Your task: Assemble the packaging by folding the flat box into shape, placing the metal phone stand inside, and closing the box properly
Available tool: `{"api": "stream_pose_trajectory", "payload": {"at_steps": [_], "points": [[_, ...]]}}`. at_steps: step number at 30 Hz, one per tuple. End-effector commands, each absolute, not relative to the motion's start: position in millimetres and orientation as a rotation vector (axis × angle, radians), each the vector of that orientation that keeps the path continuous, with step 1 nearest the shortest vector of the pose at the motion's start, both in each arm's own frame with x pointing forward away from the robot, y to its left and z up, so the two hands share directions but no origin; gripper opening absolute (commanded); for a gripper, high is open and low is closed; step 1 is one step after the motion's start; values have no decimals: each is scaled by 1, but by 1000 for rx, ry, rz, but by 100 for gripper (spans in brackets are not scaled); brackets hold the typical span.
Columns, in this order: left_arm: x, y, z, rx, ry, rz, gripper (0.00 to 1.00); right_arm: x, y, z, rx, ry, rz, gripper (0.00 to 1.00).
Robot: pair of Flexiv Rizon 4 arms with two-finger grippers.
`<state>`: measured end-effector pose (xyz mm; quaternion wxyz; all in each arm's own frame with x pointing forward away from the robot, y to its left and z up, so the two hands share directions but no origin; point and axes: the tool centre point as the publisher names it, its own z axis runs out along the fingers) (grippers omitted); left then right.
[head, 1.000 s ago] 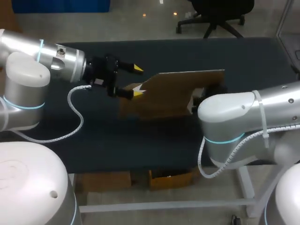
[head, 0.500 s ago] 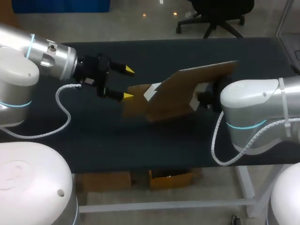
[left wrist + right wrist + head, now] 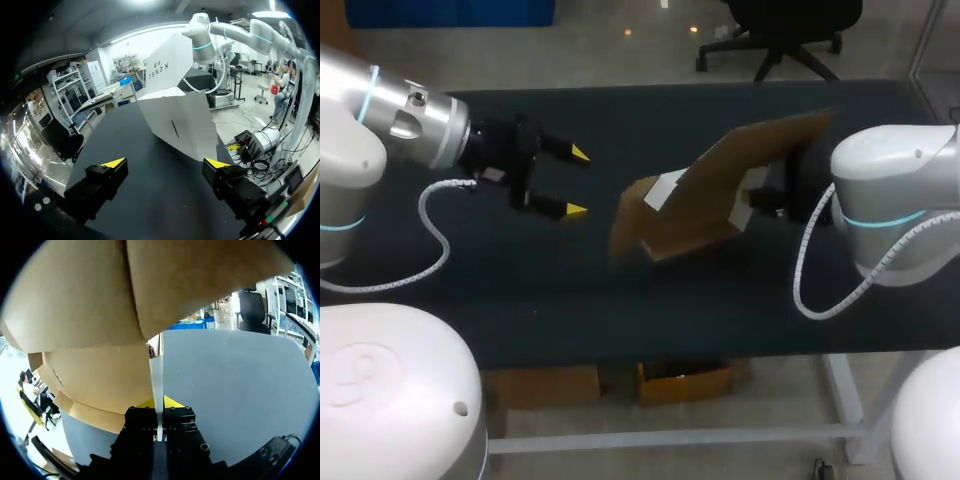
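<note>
You had your right tool (image 3: 159, 402) clenched on the flat cardboard box (image 3: 720, 190). In the right wrist view its two yellow tips pinched a thin pale edge of the board from both sides, and brown panels filled the space ahead of them. In the head view the box sat at about 2 o'clock from the middle of the dark surface (image 3: 620, 290). It was tilted, with its high edge on the side of your right arm (image 3: 895, 200) and its low corner pointing toward 8 o'clock, down near the surface; whether that corner touched could not be told. A small white patch (image 3: 665, 190) showed on the lower part of the brown face. Your left tool (image 3: 577, 182) hung at about 9 o'clock of the box, apart from it and released, its fingers spread wide with nothing between them. In the left wrist view the box stood ahead of those fingers, creased into two angled panels. It showed a pale face with a short dark slot (image 3: 175, 129), and your right arm rose behind it.
</note>
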<state>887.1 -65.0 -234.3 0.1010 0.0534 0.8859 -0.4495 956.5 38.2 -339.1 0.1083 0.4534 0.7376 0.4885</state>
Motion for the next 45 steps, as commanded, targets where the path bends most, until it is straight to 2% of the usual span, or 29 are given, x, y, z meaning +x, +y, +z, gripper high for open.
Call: {"api": "stream_pose_trajectory", "payload": {"at_steps": [1, 11, 25, 45], "points": [[879, -59, -234, 130, 2634, -1280, 100, 961, 38, -336, 1408, 2473, 1153, 0], [877, -39, -239, 85, 2682, -1171, 100, 962, 38, -335, 1320, 2701, 1191, 0], [868, -8, -244, 84, 2821, -1168, 100, 955, 35, -328, 1392, 2919, 882, 0], [868, -8, -244, 84, 2821, -1168, 100, 955, 35, -328, 1392, 2919, 882, 0]]}}
